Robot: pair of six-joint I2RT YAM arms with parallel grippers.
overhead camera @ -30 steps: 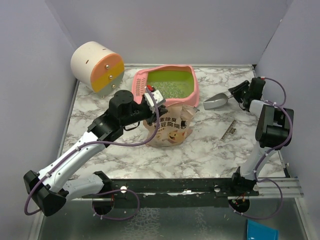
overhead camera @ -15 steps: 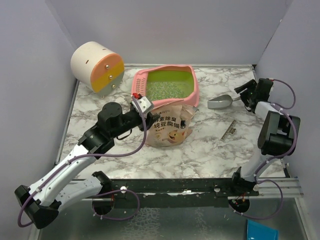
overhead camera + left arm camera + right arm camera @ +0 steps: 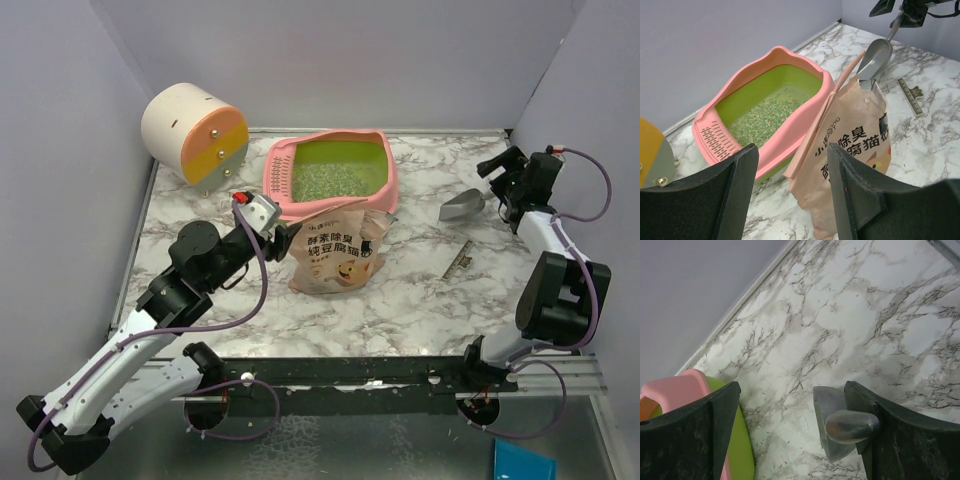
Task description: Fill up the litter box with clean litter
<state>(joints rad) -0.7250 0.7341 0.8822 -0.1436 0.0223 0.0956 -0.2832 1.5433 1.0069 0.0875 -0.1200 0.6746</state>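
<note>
- Clean litter [image 3: 325,180] thinly covers the basin of the litter box [image 3: 281,175].
- Left jaws open, empty, facing the litter pouch [image 3: 335,255] at the box's near wall.
- Right jaws open; scoop [image 3: 462,207] is right of the box.
- Pour looks done; topping up means regripping the pouch.

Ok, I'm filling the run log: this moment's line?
left gripper open, at pouch | right gripper open, by scoop | scoop handle up at right finger | litter in box

The left arm [image 3: 150,310] is leaning toward centre, its left gripper [image 3: 792,162] holding jaws apart (nothing between them); the right arm [image 3: 556,290] is stretching far, right gripper [image 3: 790,407] gaping wide.
</note>
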